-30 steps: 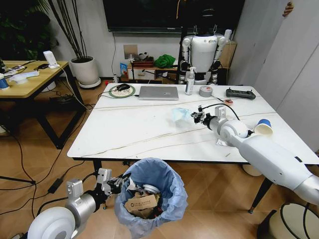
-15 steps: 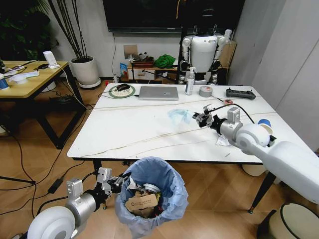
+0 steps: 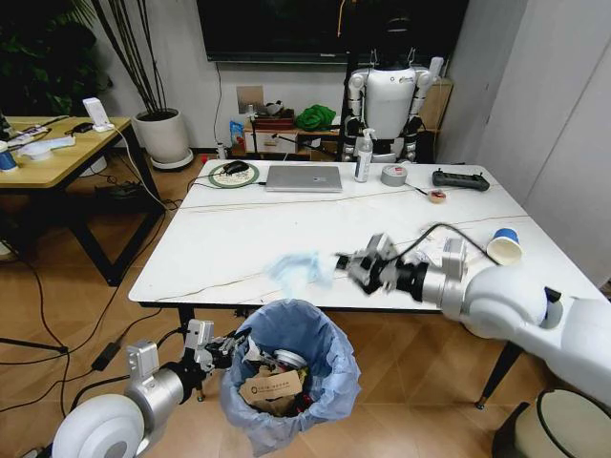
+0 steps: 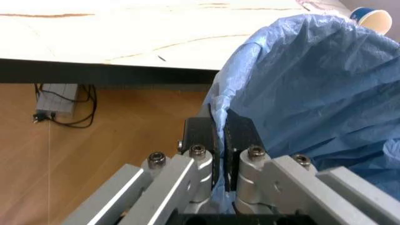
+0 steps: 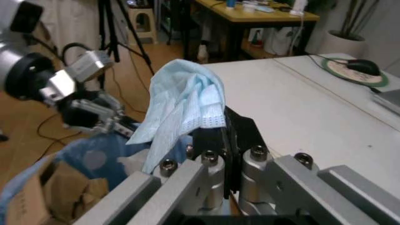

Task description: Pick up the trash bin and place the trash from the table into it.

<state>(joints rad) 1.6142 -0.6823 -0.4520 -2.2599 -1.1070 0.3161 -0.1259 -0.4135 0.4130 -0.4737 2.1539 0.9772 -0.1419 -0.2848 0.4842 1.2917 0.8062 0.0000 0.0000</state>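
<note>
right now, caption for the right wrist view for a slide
Right gripper shut on a light-blue face mask, above the trash bin.

From the head view, the light-blue face mask in the right gripper is a smeared blur over the table's near edge, its outline unclear. The trash bin's base runs off the bottom edge, and the bag hides its dark wall. The left gripper's fingertips pinch the bag's rim. The right forearm is cut by the frame's side.
</note>
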